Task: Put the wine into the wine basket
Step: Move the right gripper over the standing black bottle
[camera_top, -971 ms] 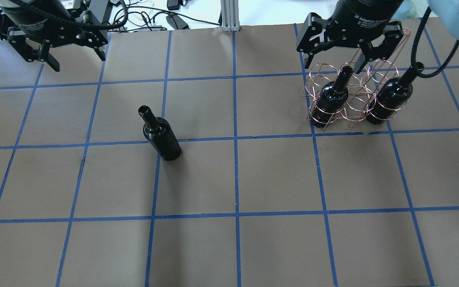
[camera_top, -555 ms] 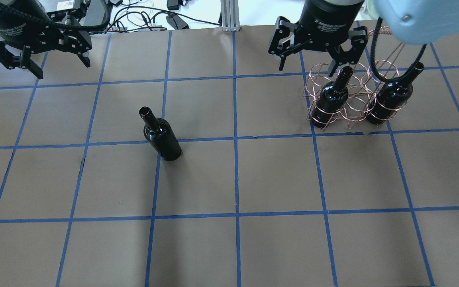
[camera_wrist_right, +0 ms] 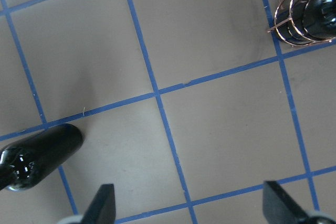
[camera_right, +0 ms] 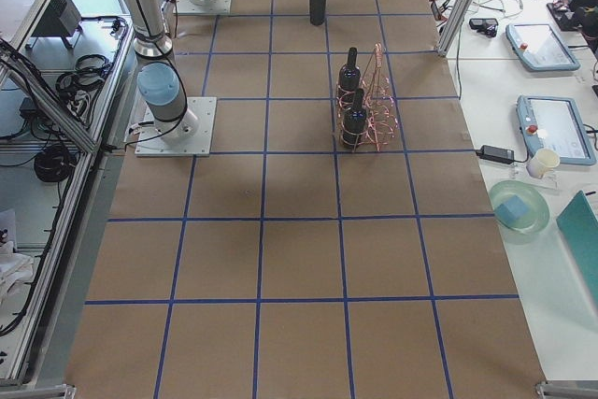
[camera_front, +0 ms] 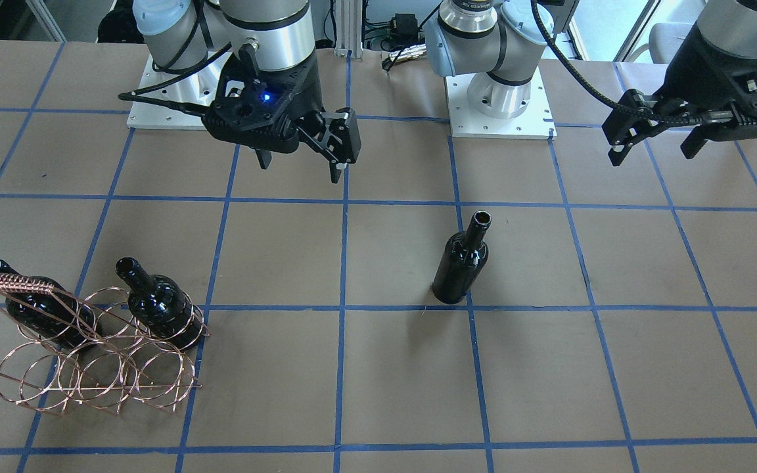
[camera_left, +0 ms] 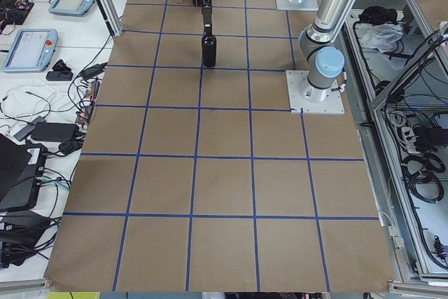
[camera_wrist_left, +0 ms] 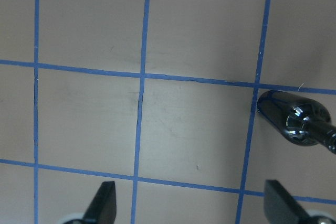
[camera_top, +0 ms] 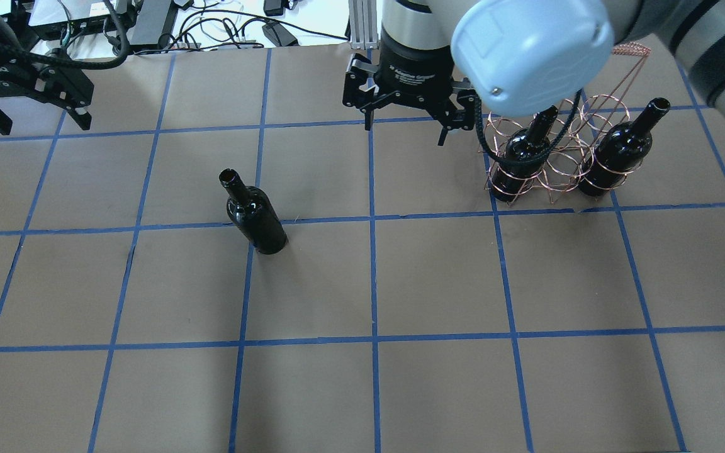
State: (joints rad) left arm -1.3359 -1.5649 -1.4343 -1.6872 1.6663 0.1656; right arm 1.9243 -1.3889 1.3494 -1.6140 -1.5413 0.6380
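A black wine bottle (camera_top: 254, 214) stands alone, upright, on the brown table left of centre; it also shows in the front view (camera_front: 460, 269) and at the edge of both wrist views (camera_wrist_left: 294, 123) (camera_wrist_right: 37, 158). The copper wire wine basket (camera_top: 561, 165) (camera_front: 14, 284) stands at the far right and holds two more black bottles (camera_top: 526, 154) (camera_top: 617, 151) in its outer rings. My right gripper (camera_top: 405, 131) (camera_front: 299, 169) is open and empty, hovering left of the basket. My left gripper (camera_top: 41, 123) (camera_front: 651, 156) is open and empty at the far left.
Blue tape lines grid the brown table. Cables and devices (camera_top: 224, 25) and an aluminium post (camera_top: 362, 25) lie past the far edge. The two arm base plates (camera_front: 500, 112) (camera_front: 168, 98) sit at the robot's side.
My right gripper has moved left, away from above the basket toward the table's middle. My left gripper has drifted further left. Both stayed open; bottles and basket have not moved.
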